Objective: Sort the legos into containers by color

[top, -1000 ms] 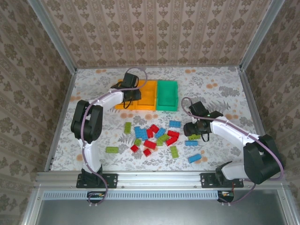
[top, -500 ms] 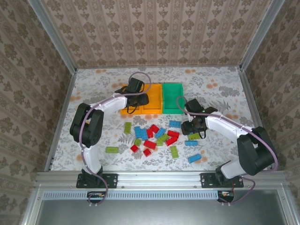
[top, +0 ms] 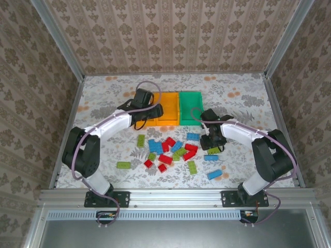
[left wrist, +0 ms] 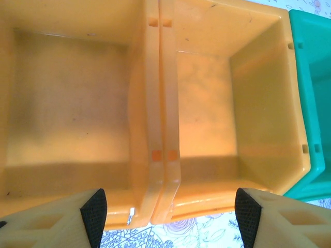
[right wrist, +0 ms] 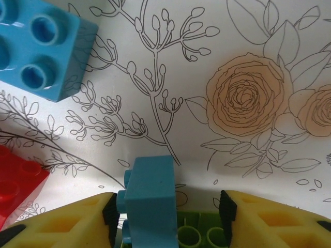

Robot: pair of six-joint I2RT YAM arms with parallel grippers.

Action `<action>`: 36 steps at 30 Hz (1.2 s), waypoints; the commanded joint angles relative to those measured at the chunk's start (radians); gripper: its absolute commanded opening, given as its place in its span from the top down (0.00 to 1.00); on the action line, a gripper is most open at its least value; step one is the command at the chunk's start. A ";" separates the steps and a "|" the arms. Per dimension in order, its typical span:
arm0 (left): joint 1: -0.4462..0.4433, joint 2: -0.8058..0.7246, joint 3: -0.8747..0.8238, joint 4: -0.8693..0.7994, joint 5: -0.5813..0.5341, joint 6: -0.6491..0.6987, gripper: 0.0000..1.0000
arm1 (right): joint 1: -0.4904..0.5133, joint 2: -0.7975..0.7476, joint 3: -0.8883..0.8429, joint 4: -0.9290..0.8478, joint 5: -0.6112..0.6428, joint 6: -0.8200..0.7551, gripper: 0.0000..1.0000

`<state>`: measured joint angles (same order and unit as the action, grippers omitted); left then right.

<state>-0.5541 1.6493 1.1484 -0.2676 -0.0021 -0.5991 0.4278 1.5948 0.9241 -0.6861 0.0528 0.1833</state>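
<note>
The legos (top: 170,150), red, light blue and lime green, are scattered on the flowered table (top: 103,103) in front of the containers, nearer to the arms' bases. A lime-green brick (top: 123,165) and a light blue brick (top: 214,174) are set a little apart from the cluster, on its left and right sides.

In the right wrist view, one light blue lego (right wrist: 150,199) is seen standing between the fingers of the right gripper (right wrist: 168,211). It is pressed against one pad (right wrist: 109,212), while a gap is left to the other, so the jaws are apart and the brick is not clamped. A lime-green lego (right wrist: 197,235) lies just behind it, a red one (right wrist: 18,181) is near at the side, and a second light blue one (right wrist: 41,46) lies farther off.

The three bins are lined up side by side, touching: the left orange-yellow bin (left wrist: 67,103), the right orange-yellow bin (left wrist: 207,119) and the green bin (left wrist: 310,77). No brick is seen in the two orange-yellow ones. The left gripper (left wrist: 170,214) is held above their near walls, its fingers spread wide with nothing between them.
</note>
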 commanded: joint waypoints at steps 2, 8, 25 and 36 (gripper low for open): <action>0.000 -0.053 -0.044 0.016 -0.028 0.057 0.31 | 0.012 0.031 0.040 -0.035 0.014 -0.012 0.50; 0.001 -0.079 -0.084 0.018 -0.037 0.079 0.30 | 0.019 0.029 0.048 -0.032 0.035 -0.004 0.71; 0.003 -0.317 -0.329 0.143 -0.056 0.208 0.24 | 0.002 -0.129 0.166 0.202 -0.034 0.171 0.81; 0.016 -0.404 -0.411 0.018 -0.171 0.185 0.12 | -0.003 0.234 0.527 0.173 -0.007 0.315 0.77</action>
<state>-0.5480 1.2716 0.7567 -0.1982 -0.1326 -0.4145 0.4301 1.7535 1.3937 -0.4747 0.0147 0.4374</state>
